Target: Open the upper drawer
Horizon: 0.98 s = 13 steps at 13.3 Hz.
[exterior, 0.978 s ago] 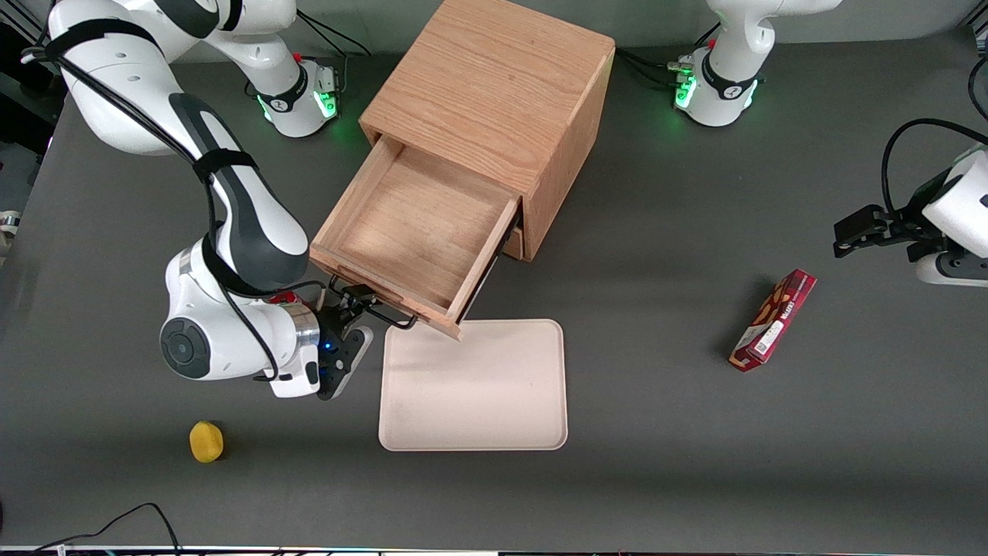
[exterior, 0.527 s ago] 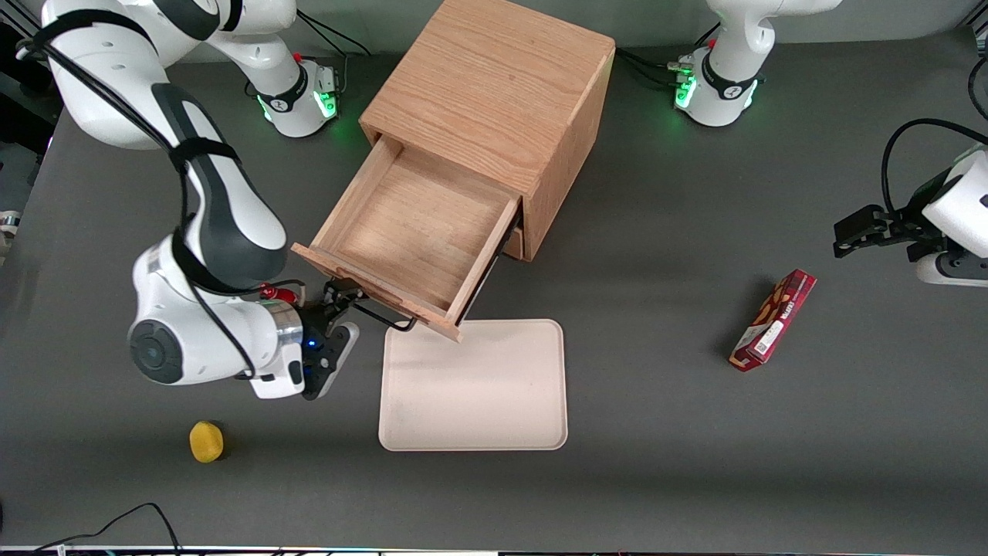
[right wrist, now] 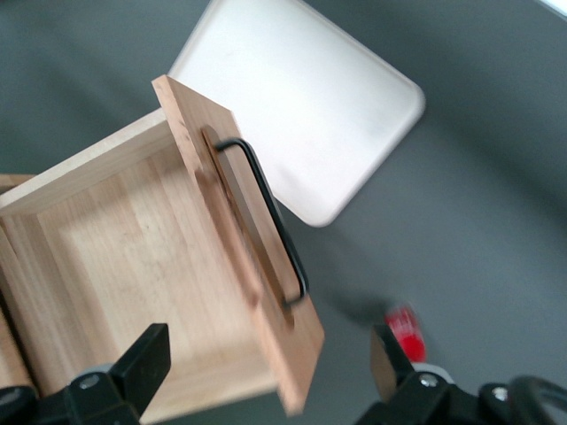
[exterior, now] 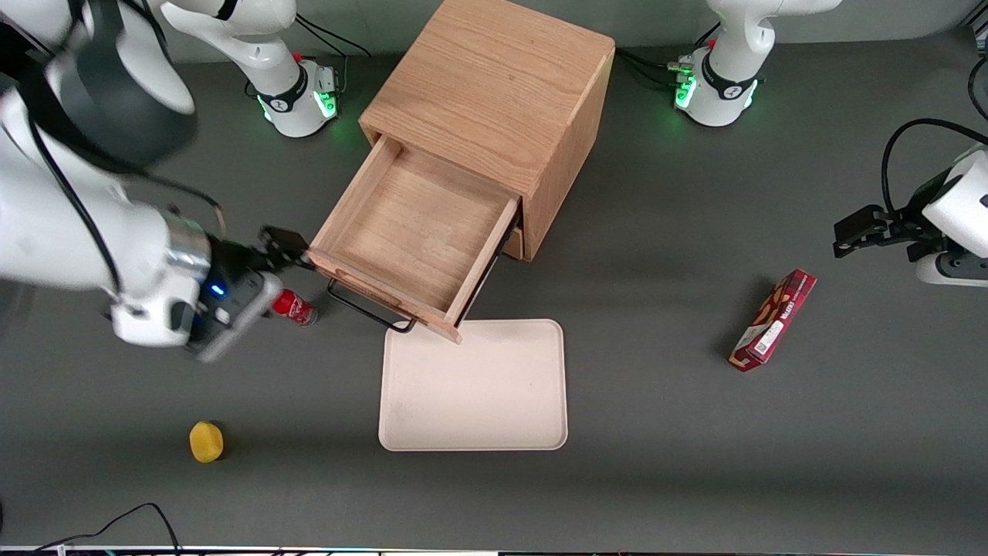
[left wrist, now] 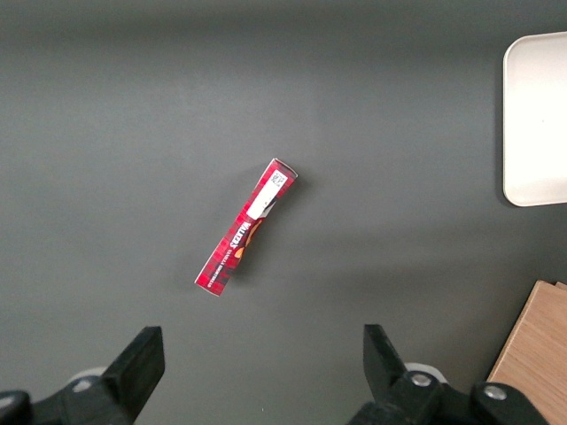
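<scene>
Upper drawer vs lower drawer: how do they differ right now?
The upper drawer is pulled far out of the cabinet, its empty inside in plain sight; the lower drawer sits in, only a corner showing under it. The upper drawer's black handle is in view; the lower drawer's is hidden. Both are light wood. The gripper, fingers open, hangs beside the upper drawer's front corner, off the handle.

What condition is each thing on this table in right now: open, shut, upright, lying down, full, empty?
upper drawer: pulled out, empty
bottom drawer: pushed in
end effector: open, off the handle, raised beside the drawer's corner
cream tray: flat, bare
red can: lying down
red snack box: lying flat
</scene>
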Each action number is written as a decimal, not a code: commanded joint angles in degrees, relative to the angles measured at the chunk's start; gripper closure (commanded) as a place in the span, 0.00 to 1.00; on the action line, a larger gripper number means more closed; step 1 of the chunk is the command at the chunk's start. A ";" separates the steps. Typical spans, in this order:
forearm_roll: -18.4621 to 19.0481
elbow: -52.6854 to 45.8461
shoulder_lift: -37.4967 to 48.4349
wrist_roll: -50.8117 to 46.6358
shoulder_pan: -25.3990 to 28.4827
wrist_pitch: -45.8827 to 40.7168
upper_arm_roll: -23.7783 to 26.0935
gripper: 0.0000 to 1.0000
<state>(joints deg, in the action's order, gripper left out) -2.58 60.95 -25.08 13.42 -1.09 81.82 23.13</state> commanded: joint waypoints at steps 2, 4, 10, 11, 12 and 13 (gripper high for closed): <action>2.75 8.88 12.65 -11.39 -0.40 -3.33 -6.34 0.00; 0.31 18.80 20.39 -11.66 -1.02 -5.08 -11.59 0.00; 3.61 40.21 34.40 -10.61 -0.41 4.84 -17.33 0.00; 5.37 38.56 33.35 -10.69 -0.40 4.93 -17.07 0.00; 5.30 36.97 32.30 -10.78 -0.40 4.76 -17.16 0.00; 5.13 35.74 31.51 -10.96 -0.40 4.76 -17.42 0.00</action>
<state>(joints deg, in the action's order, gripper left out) 1.09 97.51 6.69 3.50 -2.16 85.63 6.23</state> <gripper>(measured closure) 0.000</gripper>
